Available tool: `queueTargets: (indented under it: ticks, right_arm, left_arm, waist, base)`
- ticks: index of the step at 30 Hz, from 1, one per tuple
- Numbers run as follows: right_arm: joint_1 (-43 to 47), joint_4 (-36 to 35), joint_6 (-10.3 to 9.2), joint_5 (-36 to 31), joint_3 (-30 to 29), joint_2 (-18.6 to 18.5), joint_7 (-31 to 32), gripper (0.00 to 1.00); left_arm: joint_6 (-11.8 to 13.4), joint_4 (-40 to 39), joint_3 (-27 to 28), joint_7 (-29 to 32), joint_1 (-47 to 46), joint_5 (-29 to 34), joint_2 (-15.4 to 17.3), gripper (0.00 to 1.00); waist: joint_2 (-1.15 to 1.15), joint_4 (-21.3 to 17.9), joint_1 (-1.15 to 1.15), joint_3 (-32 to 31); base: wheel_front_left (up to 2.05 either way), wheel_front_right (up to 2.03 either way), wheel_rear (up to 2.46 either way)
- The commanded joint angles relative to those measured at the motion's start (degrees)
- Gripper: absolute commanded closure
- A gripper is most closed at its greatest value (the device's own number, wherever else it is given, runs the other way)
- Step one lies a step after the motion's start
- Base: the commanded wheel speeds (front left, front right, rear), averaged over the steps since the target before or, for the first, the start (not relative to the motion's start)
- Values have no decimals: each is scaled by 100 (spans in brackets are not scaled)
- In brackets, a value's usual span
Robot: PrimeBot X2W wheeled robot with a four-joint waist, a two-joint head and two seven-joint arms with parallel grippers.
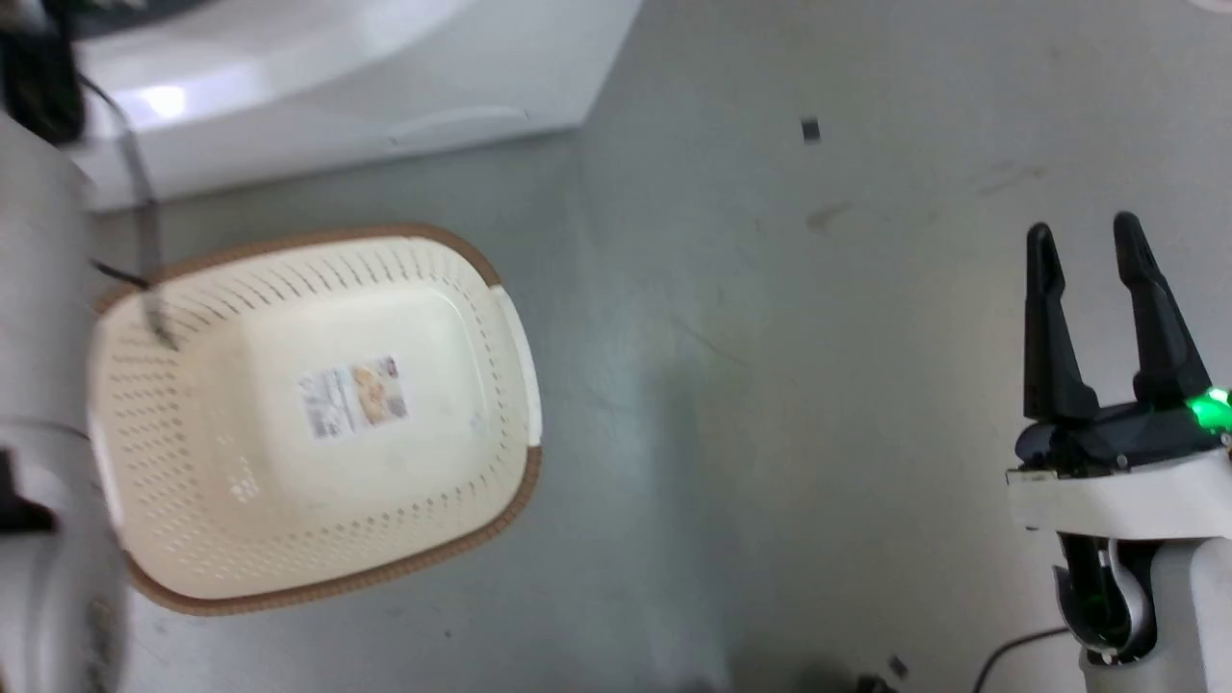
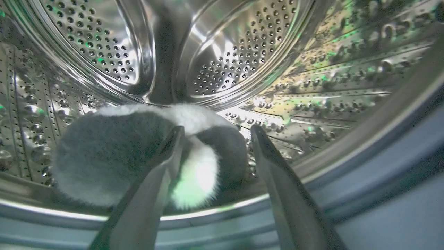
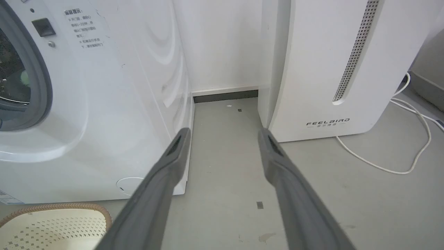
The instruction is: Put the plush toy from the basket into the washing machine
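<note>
Black-and-white fluffy plush toy lay settled in the shiny steel drum of the white front-loading washing machine, at twelve o'clock from the left hand, its fingers apart, seemingly since delivery was done.

Grey floor carries basket and washing machine

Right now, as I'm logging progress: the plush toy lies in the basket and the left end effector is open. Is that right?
Not quite. The plush toy lies in the drum of the washing machine, not in the basket, as the left wrist view shows. The left end effector is open, as you said.
</note>
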Motion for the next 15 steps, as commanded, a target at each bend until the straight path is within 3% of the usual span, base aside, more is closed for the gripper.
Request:
queueTargets:
  ticks: [1, 6, 15]
  right_arm:
    - [88, 37, -5, -37, -35, -48, -25, 0]
    - [344, 178, -5, -47, -201, -88, -25, 0]
    - [800, 193, -5, -240, -281, -188, -25, 0]
  left_arm:
    - [-50, 6, 17, -82, 257, -54, -76, 0]
    - [-134, -455, 156, -196, 1278, -260, -429, 0]
    - [-121, -2386, 280, -201, 3545, -194, -932, 0]
  waist:
    - [0, 266, 0, -610]
    - [0, 527, 0, -1433]
    - [0, 1054, 0, -2548]
  base:
    - [0, 0, 0]
    - [0, 0, 0]
    - [0, 0, 0]
